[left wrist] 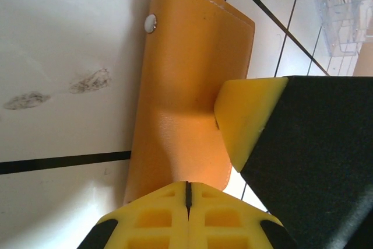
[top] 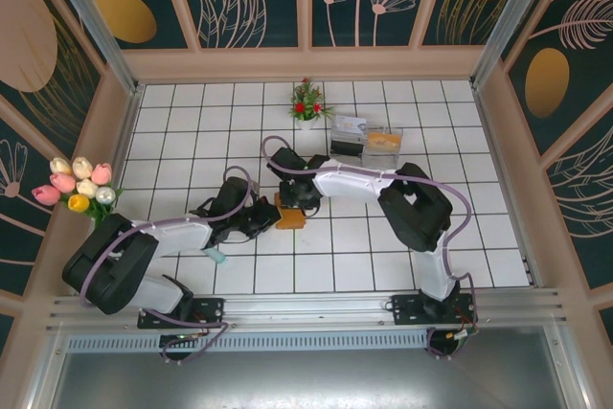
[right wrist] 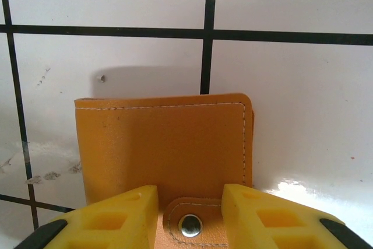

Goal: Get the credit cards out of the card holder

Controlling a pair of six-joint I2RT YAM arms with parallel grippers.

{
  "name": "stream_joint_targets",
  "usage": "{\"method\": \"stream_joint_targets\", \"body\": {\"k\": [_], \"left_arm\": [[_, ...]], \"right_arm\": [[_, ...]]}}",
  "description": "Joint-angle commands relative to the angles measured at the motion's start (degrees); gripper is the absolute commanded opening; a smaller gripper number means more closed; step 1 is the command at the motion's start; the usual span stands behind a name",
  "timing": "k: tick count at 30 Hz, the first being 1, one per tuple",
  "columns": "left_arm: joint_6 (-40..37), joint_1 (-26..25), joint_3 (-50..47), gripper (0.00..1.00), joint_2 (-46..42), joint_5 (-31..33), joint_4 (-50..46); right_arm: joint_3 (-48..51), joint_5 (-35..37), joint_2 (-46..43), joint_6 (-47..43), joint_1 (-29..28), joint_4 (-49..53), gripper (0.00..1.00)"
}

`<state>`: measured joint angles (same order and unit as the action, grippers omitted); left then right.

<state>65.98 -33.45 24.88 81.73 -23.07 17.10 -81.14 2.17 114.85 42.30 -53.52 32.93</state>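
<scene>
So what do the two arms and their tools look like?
The left arm and right arm match: white links, bulky black joints, lilac cables looping alongside. The left tool and right tool have yellow fingers with square recesses, on black backing.

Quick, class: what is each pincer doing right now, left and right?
Left pincer: shut; whether it grips anything cannot be told.
Right pincer: open, astride the snap tab of the orange-brown leather-like folding card holder.

Top camera looks down from behind; wrist cameras closely share the card holder [right wrist: 163,144].
</scene>
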Motion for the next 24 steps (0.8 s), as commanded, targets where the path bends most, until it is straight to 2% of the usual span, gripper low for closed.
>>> {"method": "stream_joint_targets", "body": {"k": [1, 8, 12, 19, 24], "left_arm": [[1.31, -0.35, -0.67, 0.0, 0.98, -1.5, 4.7], [2.26, -0.45, -2.69, 0.0, 2.87, 1.01, 2.17], [1.79, -0.39, -2.7, 0.0, 3.0, 3.65, -2.2], [1.69, -0.39, -2.3, 0.0, 2.49, 5.76, -5.01], [2.91, -0.44, -2.56, 0.0, 3.79, 6.65, -6.57]], "right_arm": [[-0.33, 1.55, 3.06, -0.89, -0.8, 4.02, 0.37], [0.17, 1.98, 2.42, -0.75, -1.15, 3.32, 0.36], [0.02, 2.75, 1.93, -0.52, -1.1, 3.3, 0.28], [1.22, 4.56, 1.18, -0.03, -1.09, 3.56, 0.24], [3.36, 4.67, -1.25, 0.35, -0.76, 1.54, 0.13]]}}
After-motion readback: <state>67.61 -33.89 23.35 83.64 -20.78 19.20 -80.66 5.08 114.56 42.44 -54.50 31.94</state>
